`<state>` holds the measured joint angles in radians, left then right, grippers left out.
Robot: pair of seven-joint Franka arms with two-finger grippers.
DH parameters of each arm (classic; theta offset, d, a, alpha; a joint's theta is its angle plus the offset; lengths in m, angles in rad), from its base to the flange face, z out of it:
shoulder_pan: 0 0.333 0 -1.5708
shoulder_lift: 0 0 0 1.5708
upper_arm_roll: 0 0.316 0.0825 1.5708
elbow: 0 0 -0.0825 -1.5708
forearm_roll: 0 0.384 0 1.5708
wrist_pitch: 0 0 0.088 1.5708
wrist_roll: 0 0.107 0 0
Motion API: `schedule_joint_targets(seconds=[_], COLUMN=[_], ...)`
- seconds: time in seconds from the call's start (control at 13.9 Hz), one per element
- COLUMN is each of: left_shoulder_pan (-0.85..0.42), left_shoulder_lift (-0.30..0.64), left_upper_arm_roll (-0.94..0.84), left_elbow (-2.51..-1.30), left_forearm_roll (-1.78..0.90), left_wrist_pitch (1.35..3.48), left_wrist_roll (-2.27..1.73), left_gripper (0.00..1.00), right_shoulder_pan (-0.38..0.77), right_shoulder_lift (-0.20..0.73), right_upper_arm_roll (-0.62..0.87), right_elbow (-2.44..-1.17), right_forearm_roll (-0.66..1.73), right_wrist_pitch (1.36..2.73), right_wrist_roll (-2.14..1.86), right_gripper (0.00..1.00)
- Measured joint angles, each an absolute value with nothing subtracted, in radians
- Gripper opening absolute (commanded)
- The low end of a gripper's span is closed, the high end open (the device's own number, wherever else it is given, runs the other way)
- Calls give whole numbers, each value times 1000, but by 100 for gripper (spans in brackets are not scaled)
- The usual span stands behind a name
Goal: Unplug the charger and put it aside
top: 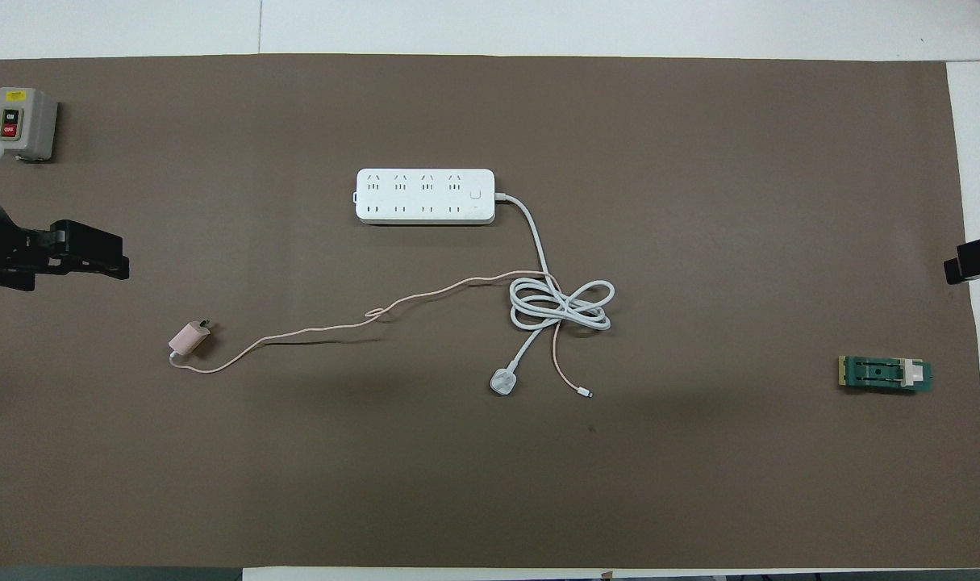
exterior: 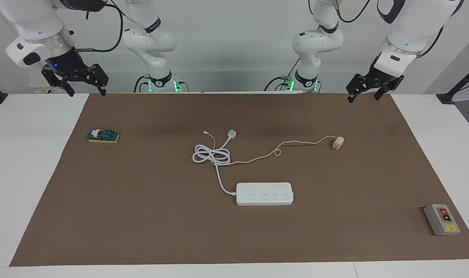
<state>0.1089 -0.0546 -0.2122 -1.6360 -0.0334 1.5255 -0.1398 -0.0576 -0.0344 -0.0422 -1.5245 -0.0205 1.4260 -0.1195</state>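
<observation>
The charger, a small pale pink cube, lies on the brown mat, out of the white power strip. It sits nearer to the robots than the strip, toward the left arm's end. Its thin pink cable trails to the strip's coiled white cord. My left gripper hangs open over the mat's edge, apart from the charger and holding nothing. My right gripper waits open over the mat's other end.
A white round plug ends the strip's cord. A grey switch box stands at the mat's corner at the left arm's end. A green and yellow block lies at the right arm's end.
</observation>
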Motion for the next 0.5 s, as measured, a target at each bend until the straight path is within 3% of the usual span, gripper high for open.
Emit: schedule_joint_targets(seconds=[0.5], left_shoulder_pan=[79], left_shoulder_lift=[-55], left_upper_arm_roll=[-217], left_elbow=[-1648], left_forearm_roll=[-34], left_wrist_pitch=[1582], left_wrist_roll=[-117], left_gripper=[100], right_shoulder_pan=[-58], right_shoulder_lift=[-34], right_upper_arm_roll=[-40], right_elbow=[-1524], right_forearm_roll=[-21], right_wrist_pitch=[1424], right_wrist_roll=[-120], right_gripper=[100])
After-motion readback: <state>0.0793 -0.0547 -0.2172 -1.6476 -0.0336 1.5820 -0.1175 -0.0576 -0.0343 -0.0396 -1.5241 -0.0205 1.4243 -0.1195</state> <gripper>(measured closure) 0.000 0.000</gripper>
